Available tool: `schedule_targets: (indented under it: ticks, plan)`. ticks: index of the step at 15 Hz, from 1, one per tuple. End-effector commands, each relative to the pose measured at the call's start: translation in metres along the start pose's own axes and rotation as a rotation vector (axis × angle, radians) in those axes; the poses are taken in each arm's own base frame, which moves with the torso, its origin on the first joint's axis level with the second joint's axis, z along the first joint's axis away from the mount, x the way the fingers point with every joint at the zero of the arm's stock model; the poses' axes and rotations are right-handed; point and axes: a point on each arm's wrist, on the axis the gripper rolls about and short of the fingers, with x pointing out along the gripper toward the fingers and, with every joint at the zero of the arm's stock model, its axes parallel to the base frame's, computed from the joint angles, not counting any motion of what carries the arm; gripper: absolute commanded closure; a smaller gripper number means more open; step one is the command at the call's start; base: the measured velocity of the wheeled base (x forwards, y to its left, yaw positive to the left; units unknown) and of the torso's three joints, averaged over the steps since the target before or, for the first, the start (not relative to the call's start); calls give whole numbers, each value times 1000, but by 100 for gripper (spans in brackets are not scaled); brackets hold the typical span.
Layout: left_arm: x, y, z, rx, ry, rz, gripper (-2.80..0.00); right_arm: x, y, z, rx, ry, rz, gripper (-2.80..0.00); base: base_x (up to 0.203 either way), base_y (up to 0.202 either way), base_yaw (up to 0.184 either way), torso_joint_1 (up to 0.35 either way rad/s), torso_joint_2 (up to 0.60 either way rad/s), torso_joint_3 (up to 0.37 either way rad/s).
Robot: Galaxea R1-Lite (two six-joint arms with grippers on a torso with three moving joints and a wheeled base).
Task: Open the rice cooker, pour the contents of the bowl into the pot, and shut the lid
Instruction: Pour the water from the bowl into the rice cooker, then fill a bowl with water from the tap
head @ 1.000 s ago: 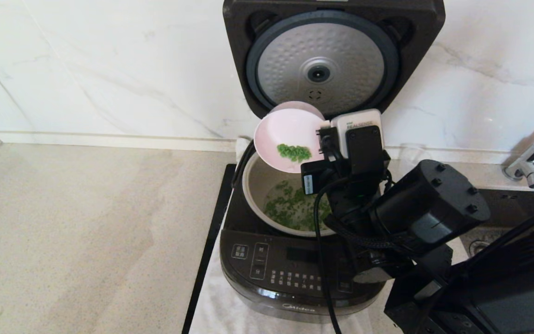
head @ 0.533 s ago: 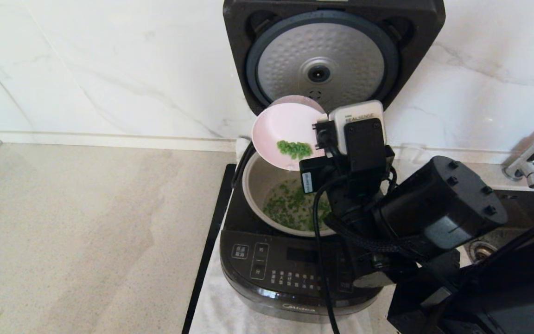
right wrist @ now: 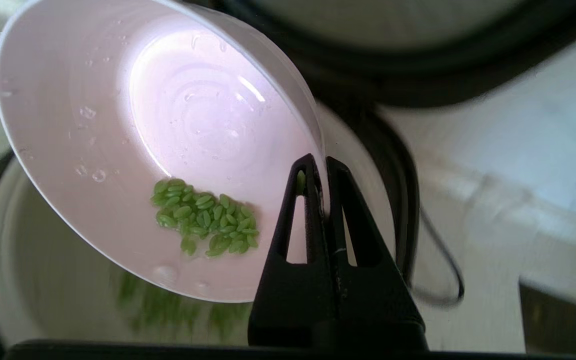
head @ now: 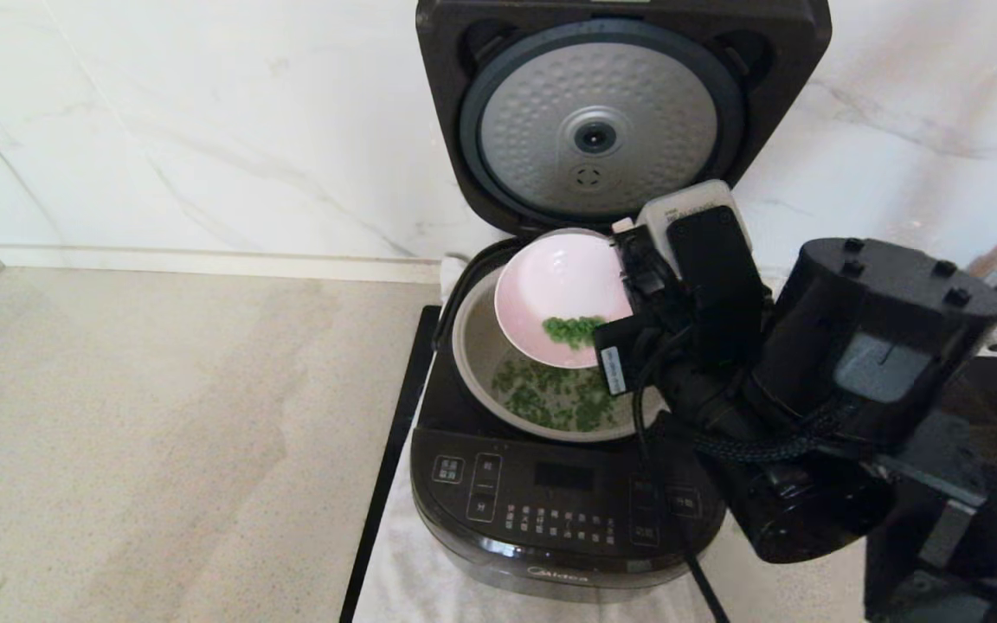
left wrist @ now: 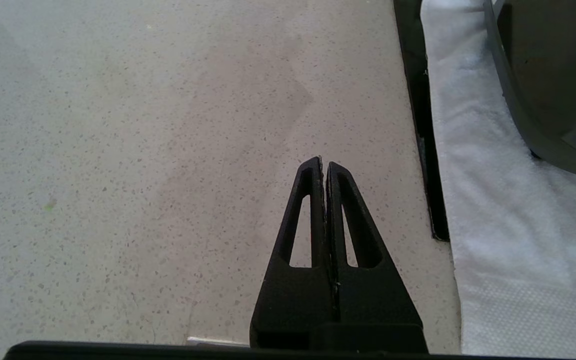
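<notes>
Countertop (head: 161,415) bears one rice cooker (head: 563,510), one bowl (head: 561,294) above.

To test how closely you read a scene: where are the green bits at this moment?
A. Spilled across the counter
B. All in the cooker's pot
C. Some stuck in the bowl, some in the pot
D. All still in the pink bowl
C: a small clump of green bits clings inside the tilted bowl, while more lie in the pot beneath it.

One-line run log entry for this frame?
phase: pouring | right gripper: shut on tilted pale pink bowl | green bits: some remain | black lid: open | left gripper: parked, shut
</notes>
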Motion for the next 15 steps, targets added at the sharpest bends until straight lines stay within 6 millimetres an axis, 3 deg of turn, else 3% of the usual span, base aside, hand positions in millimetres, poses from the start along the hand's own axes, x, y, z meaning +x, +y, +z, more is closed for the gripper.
schedule_targets:
  ticks: [1, 4, 7, 11, 15]
  plan:
    - [0, 0, 0, 0, 0, 0, 0, -17, -31, 13, 12, 163, 50, 0, 0, 0, 0, 0, 0, 0]
    - [0, 0, 0, 0, 0, 0, 0, -32, -79, 43, 207, 269, 77, 0, 0, 0, 0, 0, 0, 0]
    - [0, 0, 0, 0, 0, 0, 0, -44, -114, 53, 267, 300, 94, 0, 0, 0, 0, 0, 0, 0]
    - [0, 0, 0, 0, 0, 0, 0, -76, -147, 49, 340, 389, 98, 0, 0, 0, 0, 0, 0, 0]
    - [0, 0, 0, 0, 0, 0, 0, -84, -191, 25, 425, 516, -26, 0, 0, 0, 0, 0, 0, 0]
